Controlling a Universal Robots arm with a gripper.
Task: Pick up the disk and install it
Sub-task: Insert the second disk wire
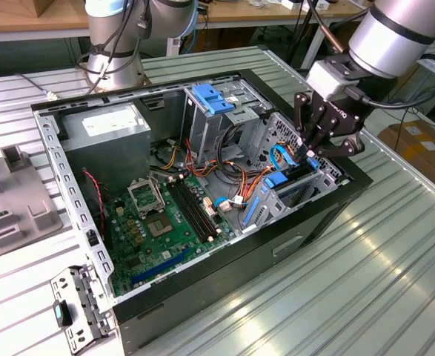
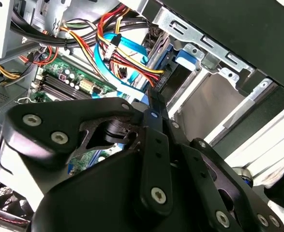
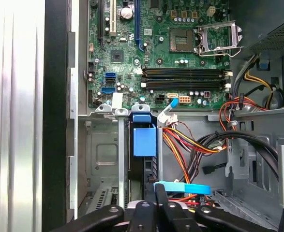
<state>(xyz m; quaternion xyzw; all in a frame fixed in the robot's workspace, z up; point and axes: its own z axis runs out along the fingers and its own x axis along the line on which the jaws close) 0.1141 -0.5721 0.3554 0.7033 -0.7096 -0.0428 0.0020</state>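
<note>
My tool (image 1: 313, 152) hangs inside the open computer case (image 1: 276, 252), at the corner on the exterior view's right, over the drive cage (image 3: 103, 154). The disk (image 3: 144, 145) stands on edge in a slot of that cage, its blue carrier tab facing me and a bare slot just beside it.

The relation that matters is that the disk lies straight ahead of my fingertips (image 3: 156, 189), in line with them. Its thin edge is turned toward me, and its long axis runs from my tool toward the motherboard (image 3: 132, 48). In the second wrist view the same dark slab (image 2: 173, 81) sits just past the end of my fingers, close under the cage's metal rail.

My fingers are drawn together to a narrow point. I cannot tell whether they touch the disk's near end or stop just short of it.

A blue flat cable (image 3: 183, 187) loops right beside my fingertips, with the bundle of coloured power leads (image 3: 180, 145) beyond it.
</note>
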